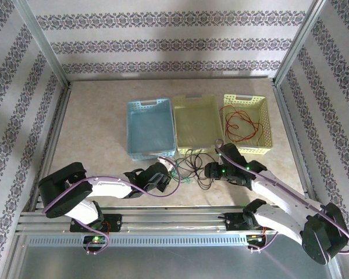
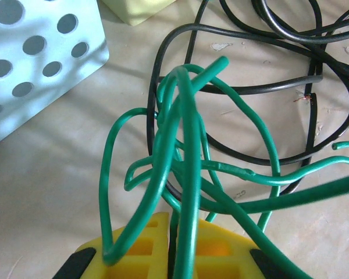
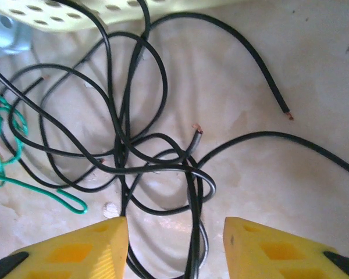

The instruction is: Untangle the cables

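The green cable [image 2: 189,145] rises in several loops from between the yellow fingers of my left gripper [image 2: 173,224], which is shut on it. From above, that gripper [image 1: 168,176] sits just below the blue basket. The black cable [image 3: 128,145] lies in a loose tangle on the table, partly crossed with the green cable [image 3: 6,133] at its left side. My right gripper [image 3: 175,226] hovers open over the tangle, with black strands running between its fingers untouched. The red cable [image 1: 241,123] lies coiled inside the right-hand yellow basket [image 1: 266,125].
Three baskets stand in a row behind the tangle: a blue basket [image 1: 134,131], a pale yellow-green basket [image 1: 179,125] and the yellow one. The blue basket's wall [image 2: 41,58] is close on the left of the left gripper. Bare tabletop lies to the far left.
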